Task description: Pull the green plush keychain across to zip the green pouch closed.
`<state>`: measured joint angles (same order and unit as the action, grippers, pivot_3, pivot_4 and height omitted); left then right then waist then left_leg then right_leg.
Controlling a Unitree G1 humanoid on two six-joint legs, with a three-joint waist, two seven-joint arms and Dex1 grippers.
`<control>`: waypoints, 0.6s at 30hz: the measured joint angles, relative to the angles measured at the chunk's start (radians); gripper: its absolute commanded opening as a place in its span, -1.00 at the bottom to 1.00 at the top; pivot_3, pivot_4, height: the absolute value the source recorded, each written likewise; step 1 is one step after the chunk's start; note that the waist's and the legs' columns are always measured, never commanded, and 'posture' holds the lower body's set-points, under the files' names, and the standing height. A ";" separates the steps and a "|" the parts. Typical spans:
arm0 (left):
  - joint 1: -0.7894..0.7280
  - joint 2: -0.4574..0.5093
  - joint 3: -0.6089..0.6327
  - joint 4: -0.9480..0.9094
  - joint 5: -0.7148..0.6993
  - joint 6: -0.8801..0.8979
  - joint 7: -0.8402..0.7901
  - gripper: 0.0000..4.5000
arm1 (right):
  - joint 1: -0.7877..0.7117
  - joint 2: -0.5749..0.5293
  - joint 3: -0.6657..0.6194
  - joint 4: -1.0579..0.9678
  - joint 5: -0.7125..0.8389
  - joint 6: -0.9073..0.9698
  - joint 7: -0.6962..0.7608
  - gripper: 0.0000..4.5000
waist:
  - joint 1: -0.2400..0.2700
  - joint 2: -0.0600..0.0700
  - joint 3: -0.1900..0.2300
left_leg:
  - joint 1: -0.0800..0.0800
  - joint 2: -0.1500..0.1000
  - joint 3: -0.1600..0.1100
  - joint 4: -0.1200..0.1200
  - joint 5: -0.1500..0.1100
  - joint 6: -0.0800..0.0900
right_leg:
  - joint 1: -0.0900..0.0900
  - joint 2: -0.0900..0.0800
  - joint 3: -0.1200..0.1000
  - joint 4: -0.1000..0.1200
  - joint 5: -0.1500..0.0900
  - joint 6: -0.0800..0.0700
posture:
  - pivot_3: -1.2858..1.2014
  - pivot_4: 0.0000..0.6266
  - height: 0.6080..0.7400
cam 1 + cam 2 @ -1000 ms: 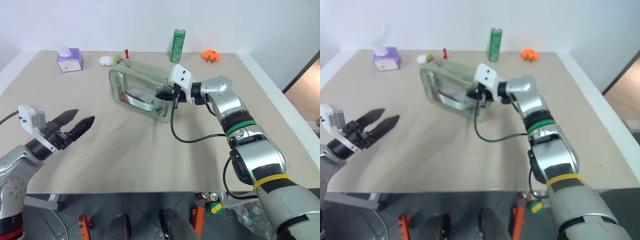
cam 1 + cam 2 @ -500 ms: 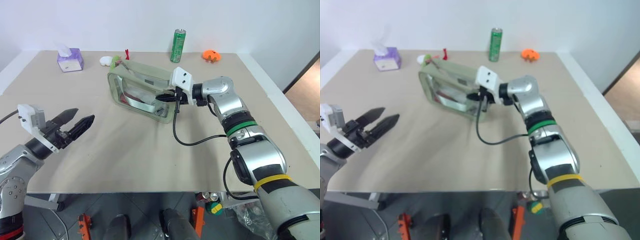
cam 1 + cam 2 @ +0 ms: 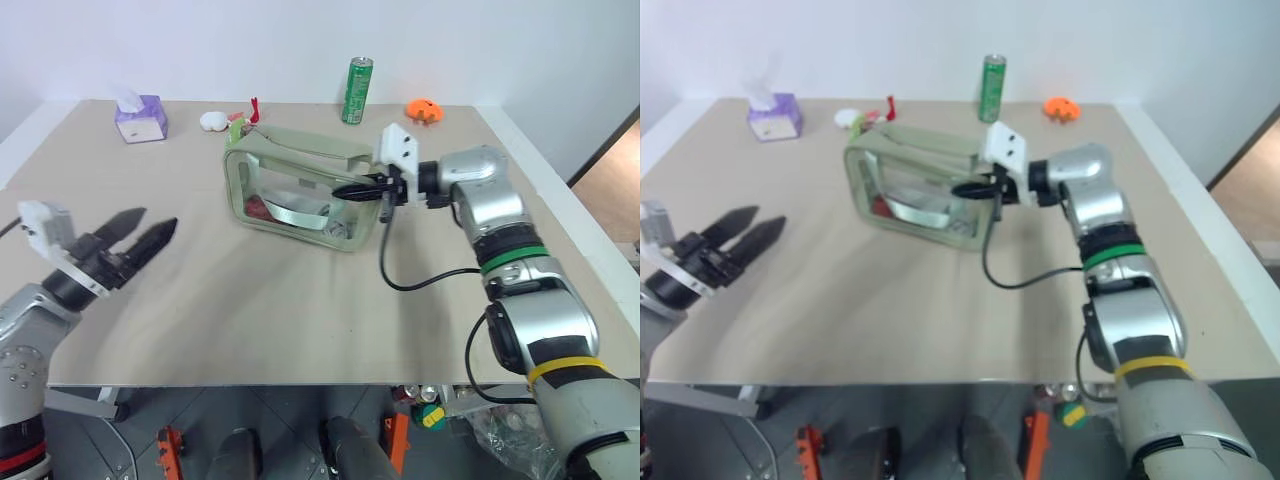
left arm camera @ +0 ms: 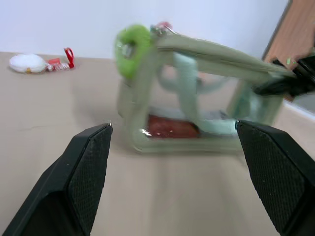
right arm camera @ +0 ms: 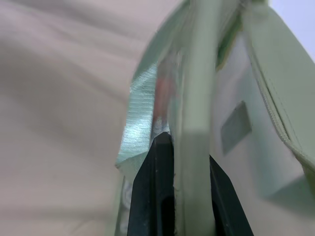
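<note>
We see one green pouch near the table's middle, close to the back edge, with wide bare tabletop in front and to its left. One green plush keychain sits at the pouch's far left top corner. Our right gripper is clenched on the pouch's rim at its right end. Our left gripper hangs released, well apart. Along the back edge: one can, one tissue box.
</note>
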<state>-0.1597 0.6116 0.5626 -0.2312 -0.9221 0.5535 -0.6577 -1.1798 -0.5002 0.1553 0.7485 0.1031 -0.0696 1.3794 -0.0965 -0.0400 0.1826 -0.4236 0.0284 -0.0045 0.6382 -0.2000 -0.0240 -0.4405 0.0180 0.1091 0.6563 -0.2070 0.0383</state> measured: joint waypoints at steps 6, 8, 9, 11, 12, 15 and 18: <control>-0.004 0.006 0.033 0.008 -0.067 0.036 0.016 0.84 | 0.109 -0.054 0.002 -0.334 0.118 0.146 0.131 -0.98 | -0.001 0.000 0.000 | 0.001 0.000 -0.001 0.001 0.000 0.000 | 0.000 0.001 -0.001 0.003 -0.002 0.001 | 0.03 -0.52 1.00; 0.007 0.018 0.034 0.008 -0.080 0.051 0.015 0.84 | 0.142 -0.070 0.007 -0.419 0.147 0.174 0.147 -0.98 | 0.000 0.000 0.000 | 0.001 0.000 -0.002 0.002 0.000 -0.001 | 0.000 0.000 -0.002 0.006 -0.004 0.002 | 0.03 -0.52 1.00; 0.015 0.034 0.034 0.008 -0.089 0.066 0.012 0.84 | 0.164 -0.085 0.015 -0.482 0.163 0.193 0.150 -0.98 | 0.000 0.000 0.000 | 0.001 0.000 -0.002 0.002 0.000 -0.001 | 0.000 0.000 -0.002 0.006 -0.004 0.002 | 0.03 -0.52 1.00; 0.020 0.042 0.035 0.006 -0.103 0.083 0.007 0.84 | 0.185 -0.101 0.035 -0.543 0.167 0.199 0.152 -0.98 | 0.000 0.000 0.000 | 0.002 0.000 -0.001 0.002 0.001 -0.001 | 0.000 0.000 -0.002 0.008 -0.005 0.002 | 0.03 -0.52 1.00; 0.031 0.050 0.035 0.001 -0.119 0.096 0.000 0.84 | 0.204 -0.111 0.047 -0.587 0.166 0.194 0.153 -0.98 | 0.000 0.000 0.000 | 0.002 0.000 -0.002 0.002 0.001 -0.001 | 0.000 0.001 -0.002 0.008 -0.005 0.001 | 0.03 -0.52 1.00; 0.053 0.071 0.037 -0.023 -0.160 0.130 -0.009 0.84 | 0.246 -0.116 0.080 -0.639 0.166 0.191 0.151 -0.98 | 0.000 0.000 0.000 | 0.003 0.000 -0.001 0.002 0.001 -0.002 | 0.000 0.001 -0.002 0.009 -0.005 0.001 | 0.03 -0.52 1.00; 0.061 0.086 0.042 -0.051 -0.193 0.149 -0.011 0.84 | 0.252 -0.106 0.087 -0.640 0.154 0.182 0.136 -0.98 | 0.000 0.000 0.000 | 0.003 0.000 -0.001 0.002 0.001 -0.002 | 0.000 0.001 -0.001 0.009 -0.005 0.001 | 0.03 -0.52 1.00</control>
<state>-0.0986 0.6978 0.6049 -0.2824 -1.1155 0.7026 -0.6685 -0.9275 -0.6061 0.2423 0.1083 0.2574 0.1119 1.5154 -0.0969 -0.0400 0.1826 -0.4204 0.0287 -0.0059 0.6406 -0.1986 -0.0260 -0.4408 0.0192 0.1076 0.6652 -0.2118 0.0389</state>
